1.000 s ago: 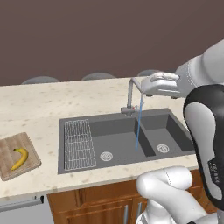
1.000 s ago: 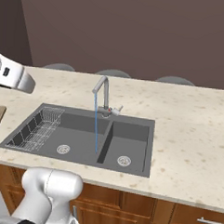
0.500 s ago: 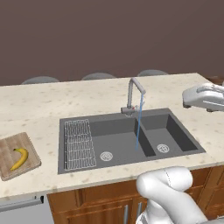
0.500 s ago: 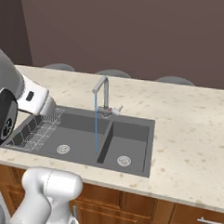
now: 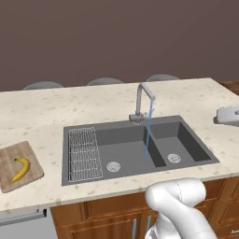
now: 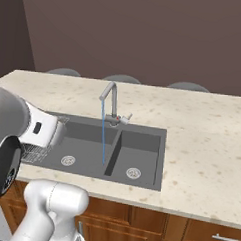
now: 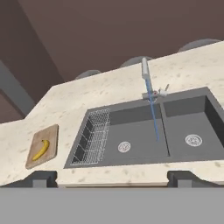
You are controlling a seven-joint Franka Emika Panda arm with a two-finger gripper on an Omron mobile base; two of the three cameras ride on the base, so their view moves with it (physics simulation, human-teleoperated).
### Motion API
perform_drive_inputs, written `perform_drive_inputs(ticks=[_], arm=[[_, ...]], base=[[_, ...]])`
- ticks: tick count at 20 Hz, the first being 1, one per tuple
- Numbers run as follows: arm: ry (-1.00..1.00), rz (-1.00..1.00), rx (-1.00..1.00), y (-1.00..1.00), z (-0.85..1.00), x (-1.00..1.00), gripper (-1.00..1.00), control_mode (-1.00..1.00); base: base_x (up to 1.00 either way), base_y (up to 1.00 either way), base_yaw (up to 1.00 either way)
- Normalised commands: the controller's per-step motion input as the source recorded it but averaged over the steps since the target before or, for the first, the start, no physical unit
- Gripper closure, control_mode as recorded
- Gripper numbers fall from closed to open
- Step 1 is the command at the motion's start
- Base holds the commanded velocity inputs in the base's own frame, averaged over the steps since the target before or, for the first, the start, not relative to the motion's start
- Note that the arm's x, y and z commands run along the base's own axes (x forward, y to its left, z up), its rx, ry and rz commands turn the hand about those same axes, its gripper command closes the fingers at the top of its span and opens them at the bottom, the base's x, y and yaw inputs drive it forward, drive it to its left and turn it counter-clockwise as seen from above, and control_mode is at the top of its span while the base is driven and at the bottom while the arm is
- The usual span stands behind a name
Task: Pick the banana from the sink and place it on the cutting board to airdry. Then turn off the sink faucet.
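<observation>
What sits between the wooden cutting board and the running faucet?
The white wire rack at the dark sink's left end, plus bare speckled counter, in the left base view.

The bench (image 5: 70,109) is a speckled cream stone top above wooden cabinet fronts. The dark grey sink (image 5: 135,147) is set into its middle, reaching close to the front edge, and the faucet (image 5: 142,100) stands on the sink's back rim. The cutting board (image 5: 16,165) lies flat near the front left corner, carrying the banana (image 5: 21,169).
</observation>
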Motion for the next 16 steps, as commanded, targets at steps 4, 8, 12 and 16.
perform_drive_inputs(ticks=[4, 8, 12, 16], arm=[[-0.09, 0.03, -0.08, -0.35, -0.01, -0.17, -1.00, -1.00], [-0.11, 0.08, -0.04, -0.12, -0.01, -0.03, -1.00, -1.00], [-0.14, 0.07, -0.08, -0.04, 0.00, 0.00, -1.00, -1.00], [-0.12, 0.12, -0.09, -0.20, -0.06, 0.00, -1.00, -1.00]], base=[[0.00, 0.00, 0.00], [0.00, 0.00, 0.00], [0.00, 0.00, 0.00], [0.00, 0.00, 0.00]])
